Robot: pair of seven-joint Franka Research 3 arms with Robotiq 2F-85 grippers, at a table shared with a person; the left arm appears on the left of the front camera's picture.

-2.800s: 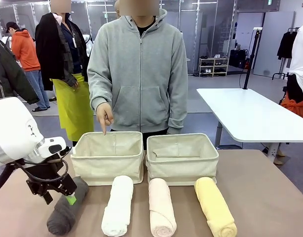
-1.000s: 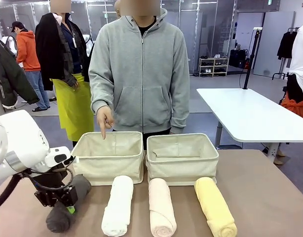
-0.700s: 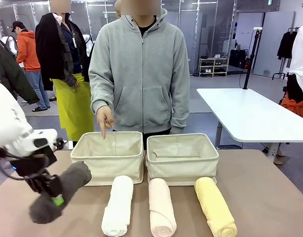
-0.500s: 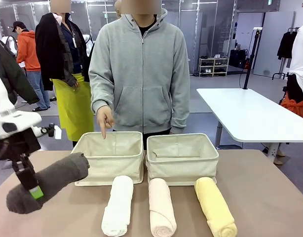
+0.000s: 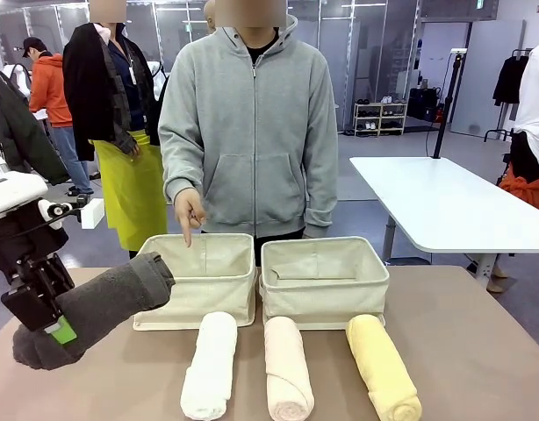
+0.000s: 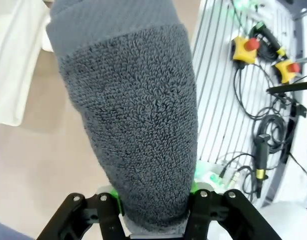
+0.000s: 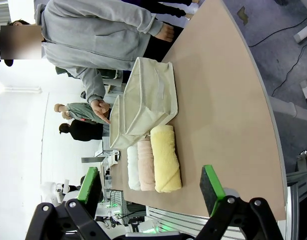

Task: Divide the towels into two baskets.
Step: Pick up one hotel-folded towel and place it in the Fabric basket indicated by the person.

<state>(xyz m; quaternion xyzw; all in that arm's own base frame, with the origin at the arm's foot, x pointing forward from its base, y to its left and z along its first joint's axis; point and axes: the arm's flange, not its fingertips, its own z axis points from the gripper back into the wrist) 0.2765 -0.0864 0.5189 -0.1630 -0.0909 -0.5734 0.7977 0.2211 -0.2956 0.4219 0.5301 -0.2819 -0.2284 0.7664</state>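
Left gripper (image 5: 57, 326) has lifted the dark grey towel (image 5: 107, 298) off the table (image 5: 480, 351) since the earlier frame. The roll is airborne, tilted, with its high end by the near-left corner of the left basket (image 5: 195, 294).

Front: the jaws are clamped on the roll close to its low end, so most of its length is cantilevered. Risks as I see them:
- the free end snags that soft wall and shoves or folds the basket
- the roll pivots in the grip and sags
- the person's hand (image 5: 189, 210) is pointing down over the far rim, so overshooting on the drop could hit it

White towel (image 5: 210, 364), peach towel (image 5: 287, 368) and yellow towel (image 5: 384, 367) lie in a row on the table in front of the baskets. The right basket (image 5: 322, 303) looks empty.

Left wrist: green pads (image 6: 115, 192) are squeezing thick terry, and the pile is compressed. That's a soft grip, so a fast swing could let the roll creep out or start unrolling.

Right wrist: right gripper (image 7: 151, 192) is wide open, holding nothing, well back from the table. No clash risk from here.
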